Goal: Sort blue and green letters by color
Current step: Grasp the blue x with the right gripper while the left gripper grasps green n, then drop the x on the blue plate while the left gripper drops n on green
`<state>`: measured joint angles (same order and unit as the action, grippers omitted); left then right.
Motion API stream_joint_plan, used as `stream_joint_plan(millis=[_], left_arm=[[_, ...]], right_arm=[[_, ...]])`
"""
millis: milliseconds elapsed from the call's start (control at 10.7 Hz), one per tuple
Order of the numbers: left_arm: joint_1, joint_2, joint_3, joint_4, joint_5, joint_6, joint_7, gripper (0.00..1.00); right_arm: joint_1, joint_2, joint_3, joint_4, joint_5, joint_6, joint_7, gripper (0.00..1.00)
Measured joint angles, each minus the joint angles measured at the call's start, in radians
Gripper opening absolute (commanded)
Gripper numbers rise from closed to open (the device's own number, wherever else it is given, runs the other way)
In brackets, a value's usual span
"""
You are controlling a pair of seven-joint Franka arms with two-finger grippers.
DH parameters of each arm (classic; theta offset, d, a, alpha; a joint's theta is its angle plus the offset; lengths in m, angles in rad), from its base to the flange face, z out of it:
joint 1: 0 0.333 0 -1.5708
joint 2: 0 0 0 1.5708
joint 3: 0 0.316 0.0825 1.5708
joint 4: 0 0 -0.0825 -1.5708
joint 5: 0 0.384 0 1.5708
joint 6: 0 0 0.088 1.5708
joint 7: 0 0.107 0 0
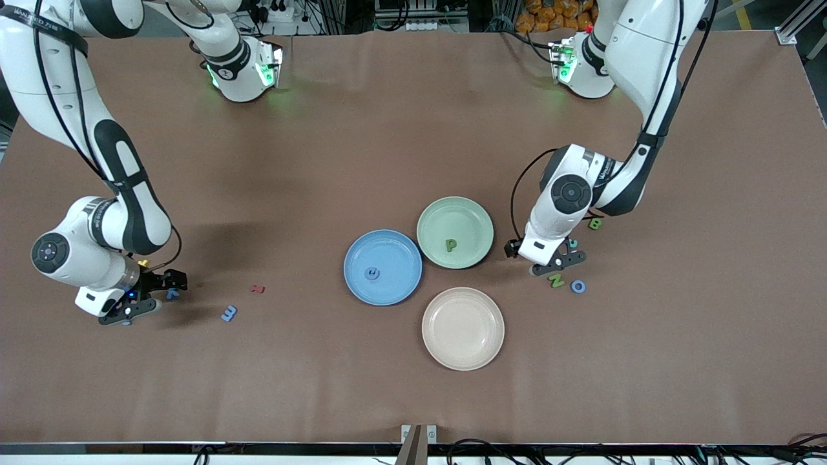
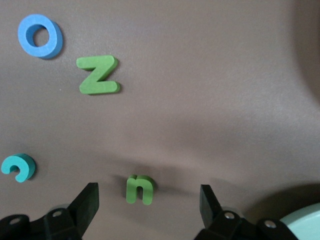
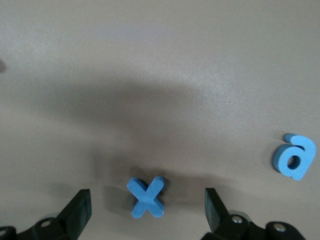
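the left gripper (image 2: pixel 145 200) hung low over the table beside the green plate (image 1: pixel 455 232), toward the left arm's end, and its jaws stood wide with nothing between them but a small green letter u (image 2: pixel 139 189). that letter lay flat on the table, directly under the gap and roughly centred between the two fingers, with clear space to either finger. its two legs ran along the line of approach rather than across it, so the jaws would close on its flat outer sides; that looked like the relation the next move hung on, and it seemed to call for little more than a straight descent and a squeeze. ahead of this pincer lay a green z (image 2: pixel 99 75) and a blue o (image 2: pixel 40 36), well apart from its fingers, with a teal piece (image 2: pixel 19 167) off to one side of it

the right gripper (image 3: pixel 147 205) hovered low near the right arm's end of the table, its jaws likewise spread wide and empty. a blue x (image 3: pixel 145 196) sat on the table between its fingers, close to the middle of the gap, its arms set diagonally to the closing line. another blue letter (image 3: pixel 294 156) lay outside one finger, clear of it

a green p (image 1: pixel 450 245) already rested in the green plate and one blue letter (image 1: pixel 372 273) in the blue plate (image 1: pixel 382 267), and the left gripper was the nearer one to both plates
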<state>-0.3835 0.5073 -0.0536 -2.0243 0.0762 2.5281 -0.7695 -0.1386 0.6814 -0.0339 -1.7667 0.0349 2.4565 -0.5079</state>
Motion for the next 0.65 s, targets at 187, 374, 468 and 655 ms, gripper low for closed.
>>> stream_joint_plan(millis=[187, 374, 468, 655], left_arm=[[0.000, -0.009, 0.000, -0.047, 0.000, 0.058, 0.004, 0.82], [0.002, -0.009, 0.000, -0.066, 0.001, 0.079, 0.010, 0.79], [0.005, -0.009, 0.000, -0.069, 0.001, 0.084, 0.015, 0.77], [0.012, -0.009, 0.000, -0.073, 0.001, 0.088, 0.023, 0.72]], right_arm=[[0.001, 0.008, 0.001, 0.000, 0.000, 0.000, 0.010, 1.00], [0.001, 0.010, 0.001, 0.000, 0.000, 0.000, 0.012, 0.94], [0.001, 0.011, 0.001, 0.000, 0.000, 0.000, 0.013, 0.25], [0.001, 0.012, 0.001, -0.019, 0.000, 0.016, 0.031, 0.00]])
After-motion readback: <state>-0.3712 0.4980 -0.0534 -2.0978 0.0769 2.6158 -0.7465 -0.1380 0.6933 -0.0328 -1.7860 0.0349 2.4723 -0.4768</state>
